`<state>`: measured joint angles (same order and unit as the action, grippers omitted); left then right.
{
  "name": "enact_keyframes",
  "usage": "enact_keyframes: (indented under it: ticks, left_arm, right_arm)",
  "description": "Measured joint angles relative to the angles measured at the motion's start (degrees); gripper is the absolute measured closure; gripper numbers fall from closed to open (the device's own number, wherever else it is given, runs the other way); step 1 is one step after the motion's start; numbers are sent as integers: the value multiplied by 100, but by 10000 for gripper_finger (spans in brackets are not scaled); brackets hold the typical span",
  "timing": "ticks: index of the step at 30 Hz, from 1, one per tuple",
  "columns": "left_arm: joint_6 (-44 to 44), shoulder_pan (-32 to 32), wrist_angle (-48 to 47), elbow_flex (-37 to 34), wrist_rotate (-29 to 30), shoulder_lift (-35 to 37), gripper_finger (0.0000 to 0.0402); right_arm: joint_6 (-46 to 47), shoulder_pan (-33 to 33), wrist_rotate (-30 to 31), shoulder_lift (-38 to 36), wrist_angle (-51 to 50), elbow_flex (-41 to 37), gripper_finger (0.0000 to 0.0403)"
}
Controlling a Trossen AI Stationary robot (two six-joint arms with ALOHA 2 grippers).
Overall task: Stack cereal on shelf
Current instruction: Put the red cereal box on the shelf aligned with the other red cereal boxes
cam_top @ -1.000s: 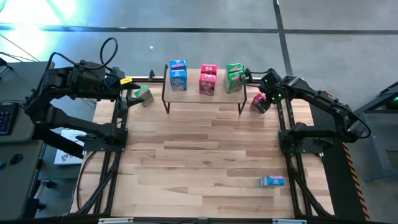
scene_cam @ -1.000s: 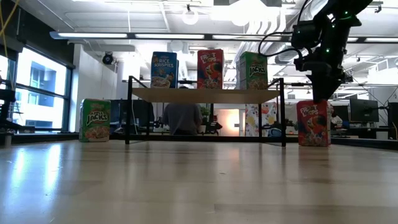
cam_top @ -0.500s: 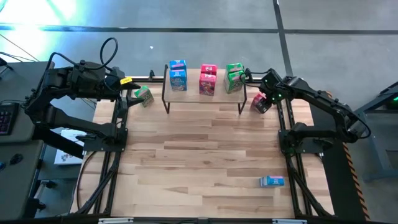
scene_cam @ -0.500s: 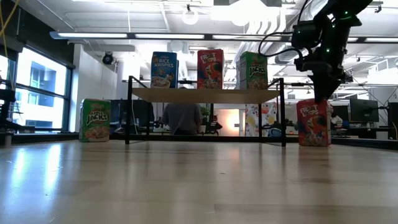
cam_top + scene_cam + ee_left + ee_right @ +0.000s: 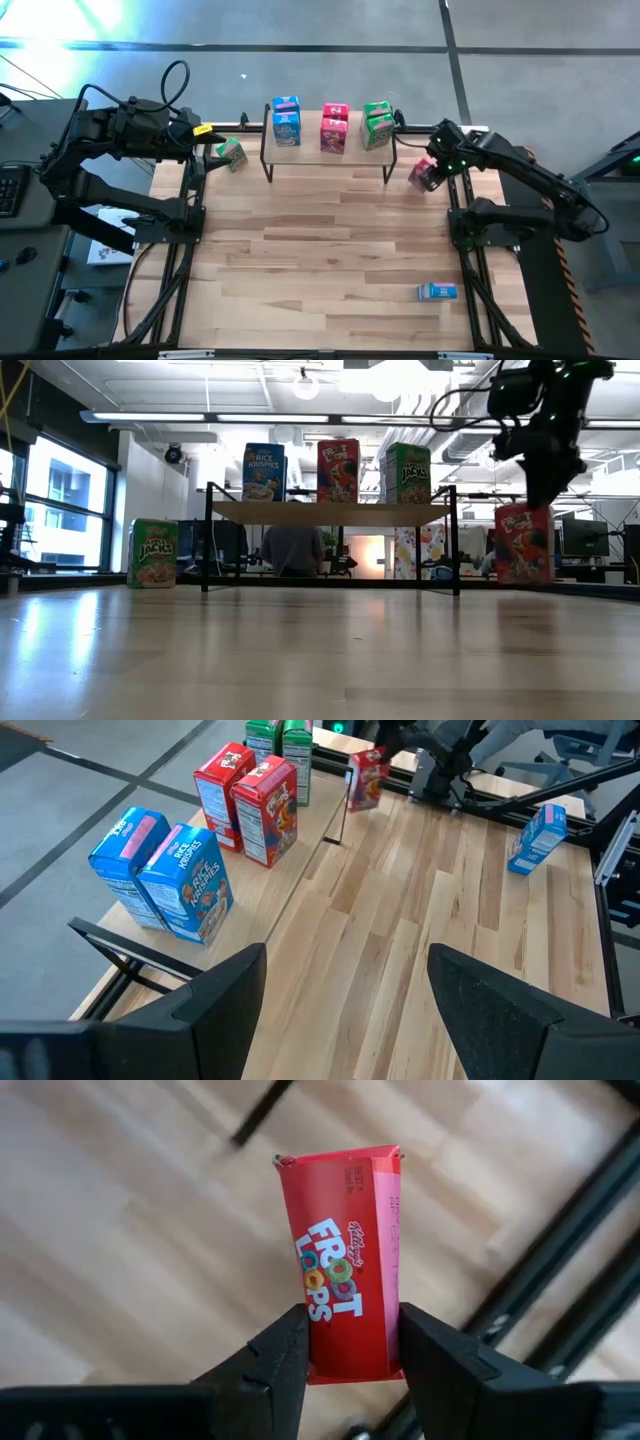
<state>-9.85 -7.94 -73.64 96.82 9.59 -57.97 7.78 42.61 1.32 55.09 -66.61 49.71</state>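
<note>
A red box (image 5: 345, 1265) is gripped between the fingers of the right gripper (image 5: 348, 1342) and held clear of the table (image 5: 320, 260), just right of the shelf (image 5: 330, 140). On the shelf, two blue boxes (image 5: 286, 118), two red boxes (image 5: 334, 128) and two green boxes (image 5: 376, 122) are lined up from left to right. A green box (image 5: 231, 152) is stood on the table left of the shelf, and a blue box (image 5: 438, 291) is laid at the near right. The left gripper (image 5: 345, 985) is held open at the far left.
</note>
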Motion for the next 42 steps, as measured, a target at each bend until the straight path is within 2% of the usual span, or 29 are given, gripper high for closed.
enact_keyframes:
  ticks: [6, 11, 17, 21, 29, 42]
  left_arm:
    - [0, -1, 1, 0, 0, 0, 133]
    - [0, -2, 1, 0, 2, -1, 133]
    - [0, -2, 1, 0, 0, 1, 133]
    - [0, -2, 1, 0, 0, 0, 133]
    - [0, -2, 1, 0, 0, 0, 133]
    - [0, -2, 0, 0, 0, 0, 133]
  right_arm:
    - [707, -680, -442, -328, -214, 4, 264]
    - [1290, -1492, -716, -283, -218, 176, 264]
    - [1868, -2512, -552, 211, -206, 866, 264]
    - [1980, -2925, -454, 811, -282, 1383, 264]
    - [1525, -3116, -299, 2059, -439, 2671, 263]
    - [-211, -3099, 64, 4127, -1230, 5394, 263]
